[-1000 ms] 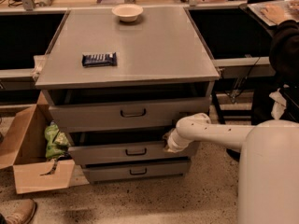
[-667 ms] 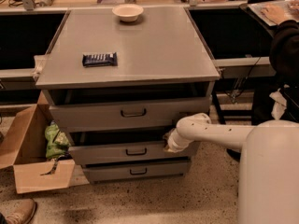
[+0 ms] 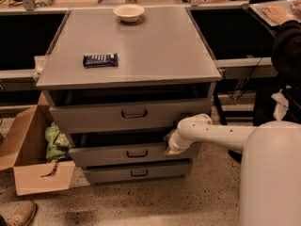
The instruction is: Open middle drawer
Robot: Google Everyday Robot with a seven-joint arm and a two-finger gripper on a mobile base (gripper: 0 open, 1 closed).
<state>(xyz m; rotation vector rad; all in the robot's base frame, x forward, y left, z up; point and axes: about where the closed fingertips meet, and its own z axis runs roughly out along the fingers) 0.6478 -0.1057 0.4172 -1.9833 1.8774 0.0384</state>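
My gripper (image 3: 169,146) sits at the right end of the middle drawer (image 3: 106,156), up against the top edge of its front, well to the right of the small loop handle (image 3: 137,153). Whether it is spread or pressed together I cannot tell, since my wrist hides that end. The drawer lies between the taller top drawer (image 3: 94,117) and the low bottom drawer (image 3: 108,174). Its front stands forward of the bottom one, with a dark gap showing above it, so I judge it partly open with more travel to go

To do this well I should pull straight out along the runners, level and slowly. Because I am off-centre, any sideways drag could twist the front and jam it, so I want the force square to the cabinet (image 3: 131,46). I also must not lift, as the top drawer hangs just above my wrist. My base should give way backward so that the arm has room. The cardboard box (image 3: 28,173) on the floor to the left is out of the drawer's path
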